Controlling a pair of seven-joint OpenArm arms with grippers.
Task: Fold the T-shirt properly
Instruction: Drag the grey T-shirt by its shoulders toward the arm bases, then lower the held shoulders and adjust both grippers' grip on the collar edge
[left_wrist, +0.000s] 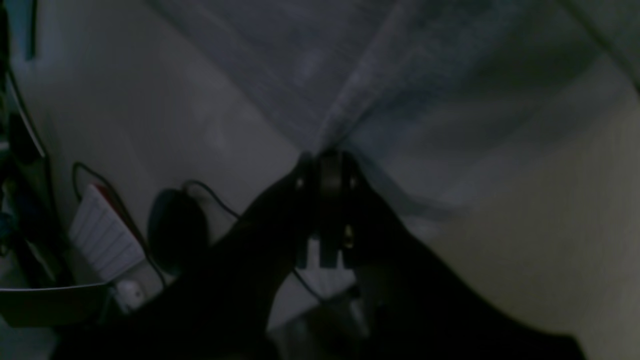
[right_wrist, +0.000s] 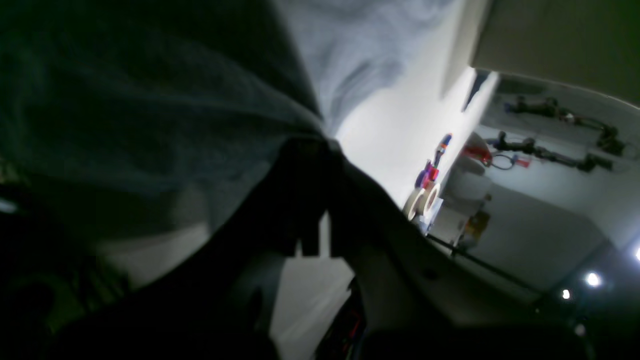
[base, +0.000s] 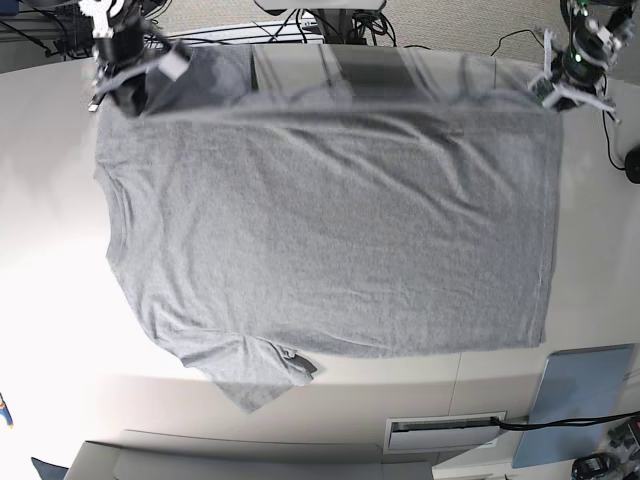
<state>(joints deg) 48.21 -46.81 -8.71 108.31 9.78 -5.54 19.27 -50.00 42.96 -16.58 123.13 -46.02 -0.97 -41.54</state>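
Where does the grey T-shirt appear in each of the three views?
Base: the T-shirt covers the middle of the table, its far edge lifted.
Left wrist: stretched across the top, pinched in the left gripper.
Right wrist: fills the upper left, pinched in the right gripper.
Shared landmark: the white table.

Left gripper (left_wrist: 327, 160) and right gripper (right_wrist: 312, 145) raised, jaws pinched shut on T-shirt (base: 330, 240) edges
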